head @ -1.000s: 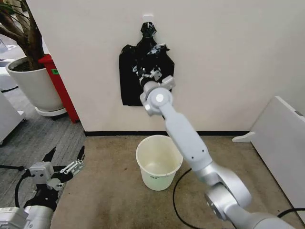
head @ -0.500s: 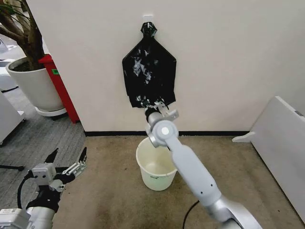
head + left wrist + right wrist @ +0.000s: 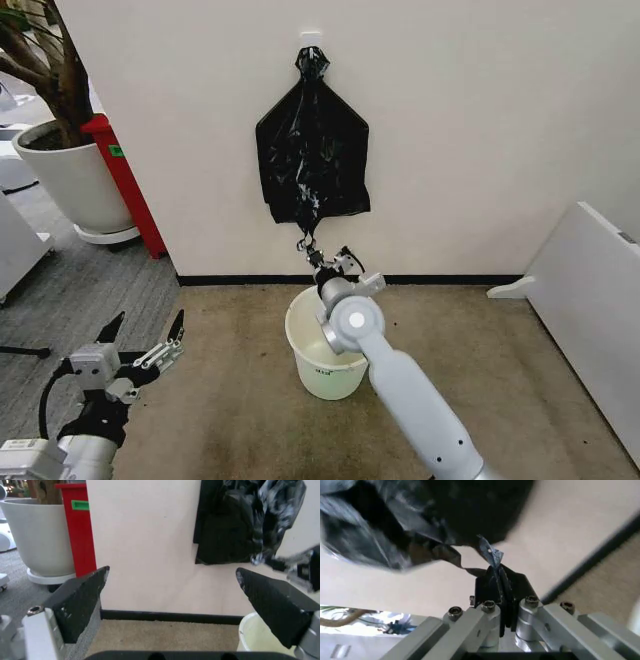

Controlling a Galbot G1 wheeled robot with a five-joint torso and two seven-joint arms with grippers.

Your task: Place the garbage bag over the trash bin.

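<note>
A flat black bundle hangs from a wall hook by its knotted top. From its lower edge a thin glossy, crinkly strand of the garbage bag is stretched downward. My right gripper is shut on the end of that strand, just above the far rim of the trash bin. In the right wrist view the fingers pinch a twisted tip of the black plastic. The cream-white bin stands upright on the carpet by the wall. My left gripper hangs open low at the left, holding nothing; its view shows the bin's rim.
A large white plant pot and a tall red container stand at the left by the wall's corner. A white panel leans at the right. Open carpet lies between my left gripper and the bin.
My right gripper has moved down from the middle of the hanging bundle to just above the bin, drawing a strand of black plastic with it. The left arm has barely moved.
</note>
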